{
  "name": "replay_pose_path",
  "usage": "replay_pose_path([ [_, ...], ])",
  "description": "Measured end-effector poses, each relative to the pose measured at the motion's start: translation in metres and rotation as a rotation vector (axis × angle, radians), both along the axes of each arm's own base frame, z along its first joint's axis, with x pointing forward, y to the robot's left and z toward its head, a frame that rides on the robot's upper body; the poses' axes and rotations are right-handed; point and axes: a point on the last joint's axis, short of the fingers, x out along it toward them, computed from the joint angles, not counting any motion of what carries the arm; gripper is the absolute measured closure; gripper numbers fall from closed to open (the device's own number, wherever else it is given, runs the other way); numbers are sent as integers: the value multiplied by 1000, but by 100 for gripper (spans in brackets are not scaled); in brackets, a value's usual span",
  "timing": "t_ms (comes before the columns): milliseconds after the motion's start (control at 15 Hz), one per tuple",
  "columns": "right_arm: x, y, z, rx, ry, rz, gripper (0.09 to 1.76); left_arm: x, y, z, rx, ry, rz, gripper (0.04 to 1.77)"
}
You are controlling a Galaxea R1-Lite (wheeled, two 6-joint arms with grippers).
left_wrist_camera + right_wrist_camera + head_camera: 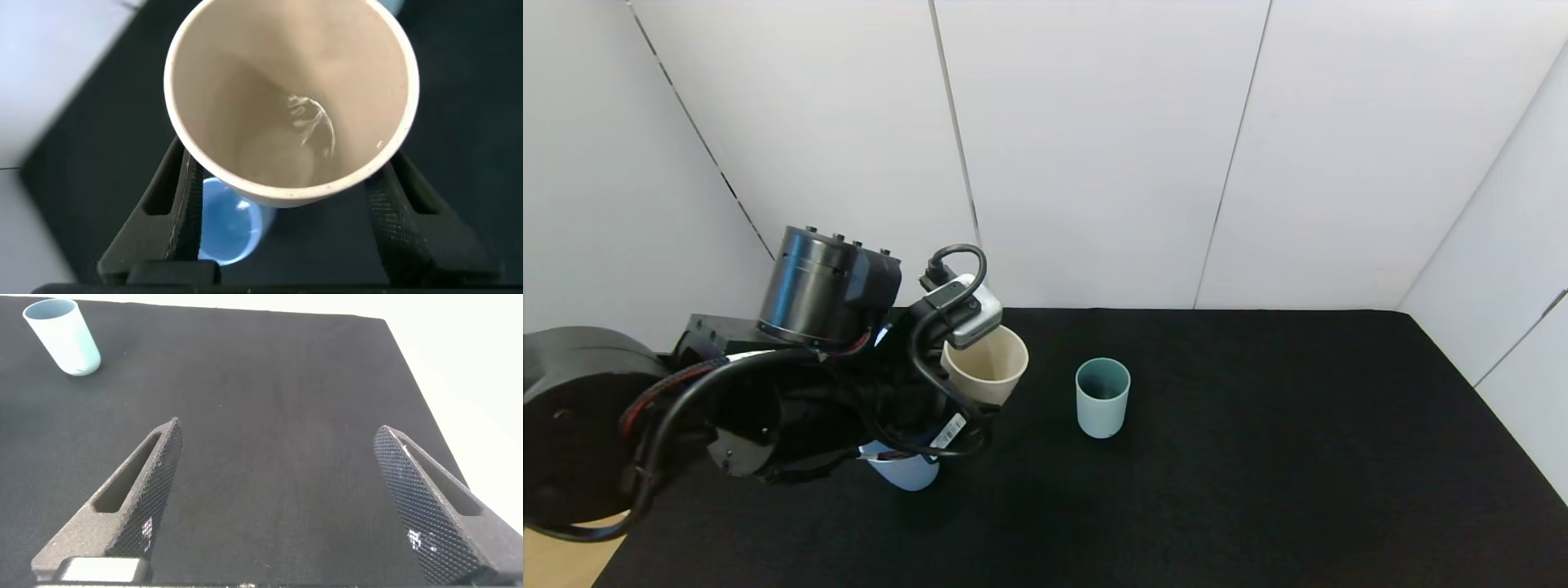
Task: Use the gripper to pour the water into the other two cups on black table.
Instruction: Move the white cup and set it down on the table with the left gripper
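My left gripper is shut on a beige cream-rimmed cup and holds it tilted above the black table. In the left wrist view the gripper clamps the beige cup between both fingers, and clear water glints inside it. The light blue cup stands just below, mostly hidden by the arm; its rim shows under the beige cup in the left wrist view. The teal-green cup stands upright to the right, apart. My right gripper is open and empty over bare table.
White wall panels close the back and right of the table. The teal-green cup also shows far off in the right wrist view. A strip of wooden floor shows at the table's front left corner.
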Motion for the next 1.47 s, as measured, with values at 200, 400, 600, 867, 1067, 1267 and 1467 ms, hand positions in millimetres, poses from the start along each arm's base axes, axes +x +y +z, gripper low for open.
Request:
replay_pose_path([
  [200,0,0,0,1,0,0,14,3,-13,-12,-93,81,-24,63],
  [400,0,0,0,1,-1,0,14,5,-20,-24,-161,130,10,63],
  [600,0,0,0,1,-1,0,14,3,-24,-33,-215,184,3,63],
  [867,0,0,0,1,-1,0,14,7,-27,-40,-316,71,-12,63],
  [1067,0,0,0,1,-1,0,14,10,-26,-56,-350,25,-11,63],
  [1267,0,0,0,1,-1,0,14,10,-25,-75,-360,68,8,63],
  [1467,0,0,0,1,-1,0,14,15,-19,-86,-359,76,35,63],
])
